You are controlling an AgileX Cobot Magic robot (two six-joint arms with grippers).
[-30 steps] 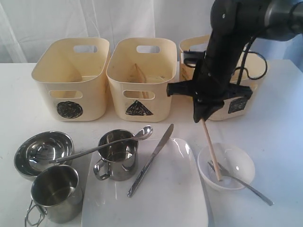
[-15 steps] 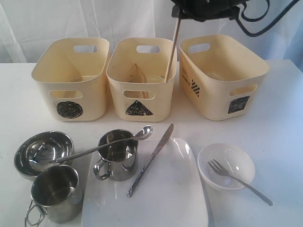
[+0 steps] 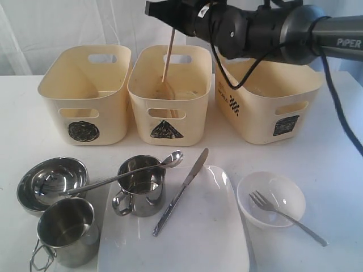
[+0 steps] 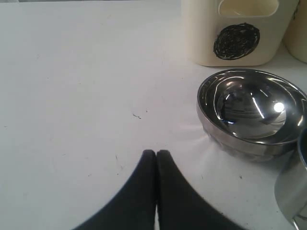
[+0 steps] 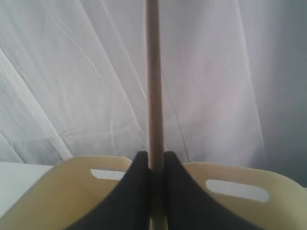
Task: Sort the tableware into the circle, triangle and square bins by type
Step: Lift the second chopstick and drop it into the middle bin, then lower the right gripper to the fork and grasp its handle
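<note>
Hanging from the right hand, closed on its upper end, a wooden chopstick dips into the triangle bin.

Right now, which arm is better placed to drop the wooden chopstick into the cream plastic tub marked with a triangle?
Right. The right gripper is shut on the wooden chopstick, held above the triangle-marked cream tub. The left gripper is shut, empty, low beside the steel bowl.

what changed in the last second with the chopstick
The right gripper, still shut on the wooden chopstick, lifted it out of the white bowl and carried it left; it now hangs down over the triangle bin. The fork stayed at that bowl; nothing else moved.
</note>
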